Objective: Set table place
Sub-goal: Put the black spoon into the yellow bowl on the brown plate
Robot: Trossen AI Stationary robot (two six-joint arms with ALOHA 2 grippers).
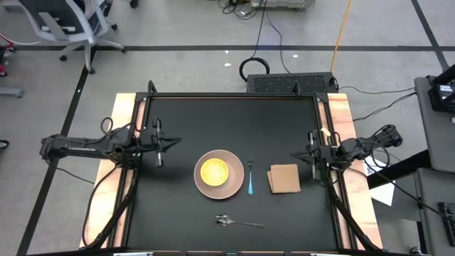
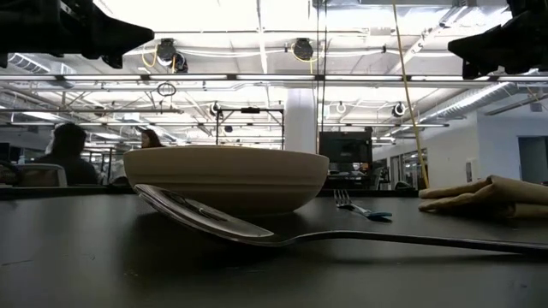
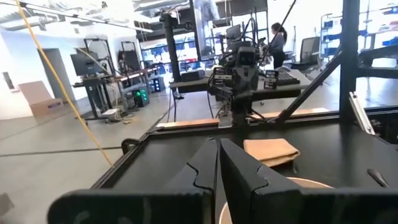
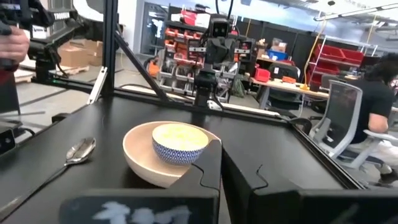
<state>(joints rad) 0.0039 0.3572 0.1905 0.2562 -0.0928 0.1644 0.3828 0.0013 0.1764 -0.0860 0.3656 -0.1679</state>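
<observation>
The pale pink plate [image 1: 232, 184] sits near the table's middle with the smaller yellow dish [image 1: 214, 171] standing in it. To its right lies the blue-handled fork [image 1: 250, 181], then the tan napkin [image 1: 284, 178]. The silver spoon [image 1: 238, 222] lies crosswise near the table's near edge. My left gripper [image 1: 178, 142] hovers shut above the table to the left of the plate. My right gripper [image 1: 293, 153] hovers shut just beyond the napkin's far right corner. In the right wrist view the dish [image 4: 179, 144] shows a blue-patterned outside, and the spoon [image 4: 78, 152] lies beside the plate [image 4: 143, 163].
Pale wooden strips [image 1: 121, 142] run along the table's left and right sides. A black box [image 1: 290, 83] stands beyond the far edge. A seated person [image 4: 373, 106] and a hand [image 4: 12, 43] show in the room beyond the table. Bare tabletop [image 1: 234, 121] lies toward the far edge.
</observation>
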